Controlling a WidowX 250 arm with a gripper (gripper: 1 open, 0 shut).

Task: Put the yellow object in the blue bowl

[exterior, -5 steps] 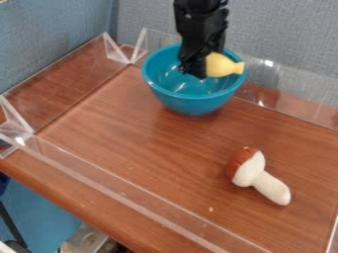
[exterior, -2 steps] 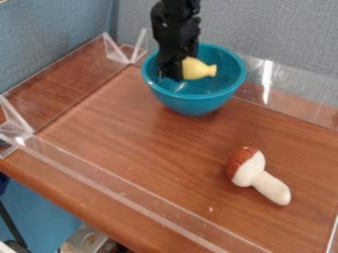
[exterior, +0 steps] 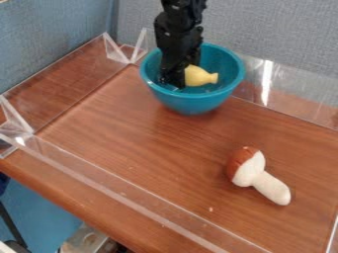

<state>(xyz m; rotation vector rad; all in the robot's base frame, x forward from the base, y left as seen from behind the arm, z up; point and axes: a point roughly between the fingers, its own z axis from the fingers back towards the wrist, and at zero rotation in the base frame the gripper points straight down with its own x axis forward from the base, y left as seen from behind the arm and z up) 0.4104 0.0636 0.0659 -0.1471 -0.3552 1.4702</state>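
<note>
The black gripper is seen with its jaws clamped on the yellow object, a small smooth banana-shaped toy held down inside the blue bowl, near the middle of its round, glossy teal inside. The bowl is set near the back of a wooden tabletop edged by low clear plastic walls. Open wood is left in front, where a cream mushroom toy with a red-brown cap is laid well apart at the right.

view: single | position: high, front of table | facing: obliquely down | range: near
</note>
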